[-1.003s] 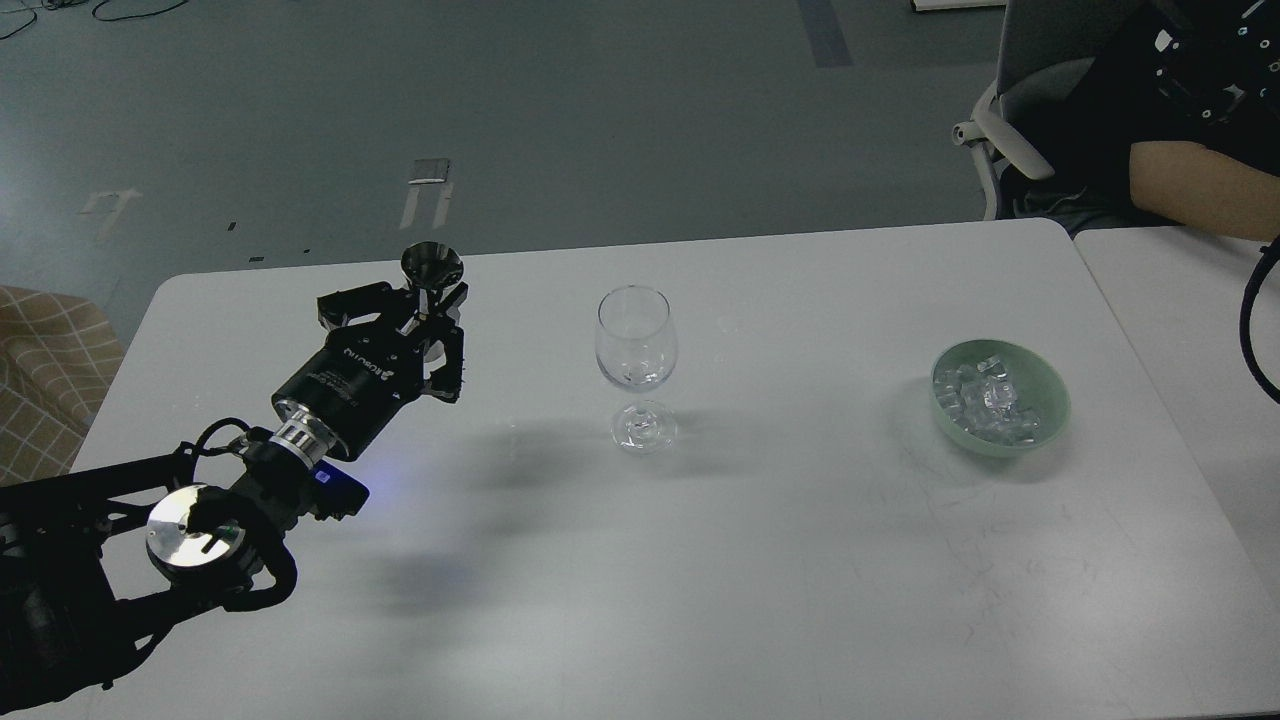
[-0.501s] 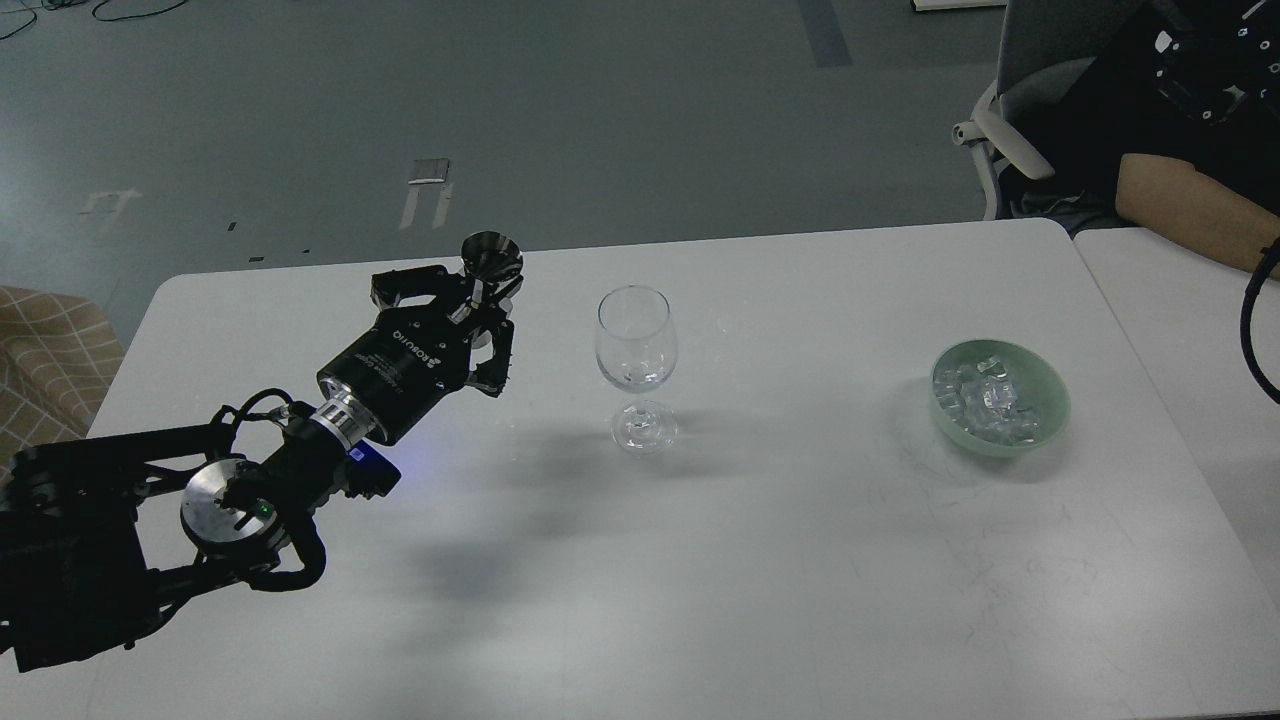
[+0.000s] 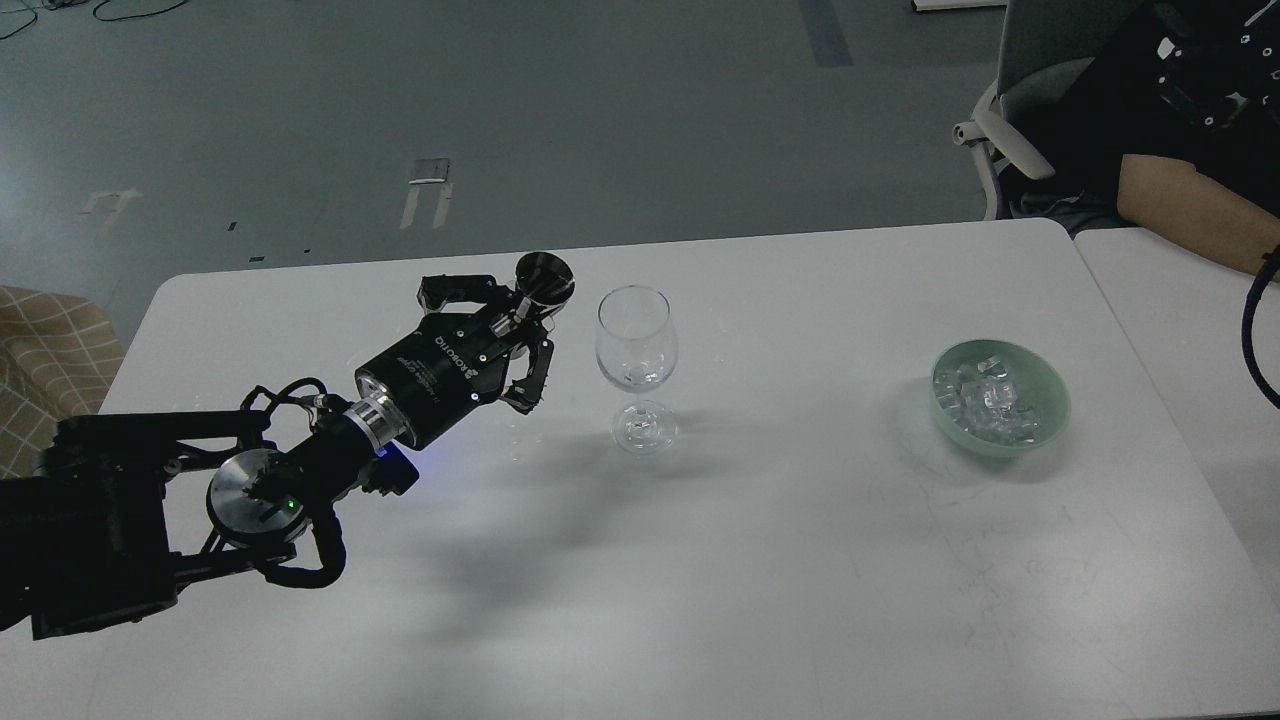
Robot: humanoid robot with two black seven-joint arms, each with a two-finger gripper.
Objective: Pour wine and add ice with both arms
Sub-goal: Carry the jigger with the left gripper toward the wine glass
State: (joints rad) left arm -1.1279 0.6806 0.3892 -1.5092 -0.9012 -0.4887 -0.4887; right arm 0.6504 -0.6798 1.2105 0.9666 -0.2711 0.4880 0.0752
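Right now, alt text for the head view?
The left gripper holds a small dark metal cup just left of an empty wine glass on a white table. A green bowl of ice sits farther right.

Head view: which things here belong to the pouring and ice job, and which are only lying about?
Job:
- left gripper, shut on a small dark metal cup
- wine glass, upright, looks empty
- ice in the green bowl

Not part of it:
- office chair
- person's forearm
- checked cushion
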